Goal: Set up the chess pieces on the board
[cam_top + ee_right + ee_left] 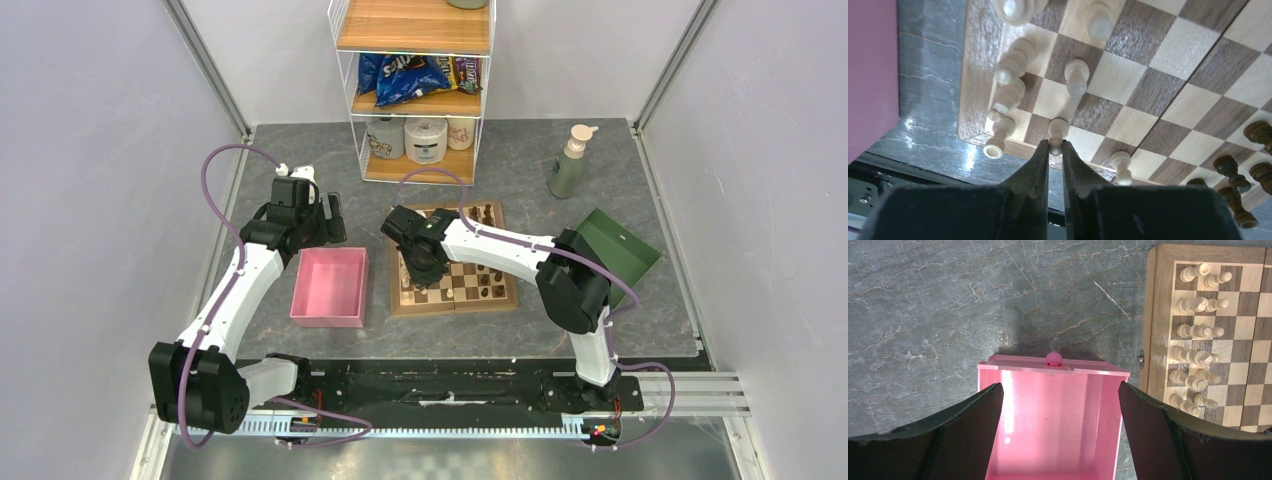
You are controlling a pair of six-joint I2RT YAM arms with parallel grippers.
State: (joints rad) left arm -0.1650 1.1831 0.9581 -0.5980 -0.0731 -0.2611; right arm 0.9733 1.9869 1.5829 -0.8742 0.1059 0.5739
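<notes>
Plainly, the right claw (1055, 149) is pressed almost together on a cream pawn (1058, 129), pinching its top end at the near-left corner of the board (1148, 85). The pawn looks light, hard and smooth (turned wood, by its sheen), so it would likely twist or squirt out of a loose pinch. The narrow neck under the round head seems the safest hold. Such a slim piece probably tips easily when set down. Other cream pieces (1010, 70) crowd just beside it on the left, a second pawn (1121, 165) stands near on its right, and dark pieces (1230, 167) line the board's right side. Any sideways move risks knocking these neighbours. The left claw (1059, 390) hangs spread wide over the pink tray (1053, 367), holding nothing, well apart. A green tray (615, 250) lies right of the board.
</notes>
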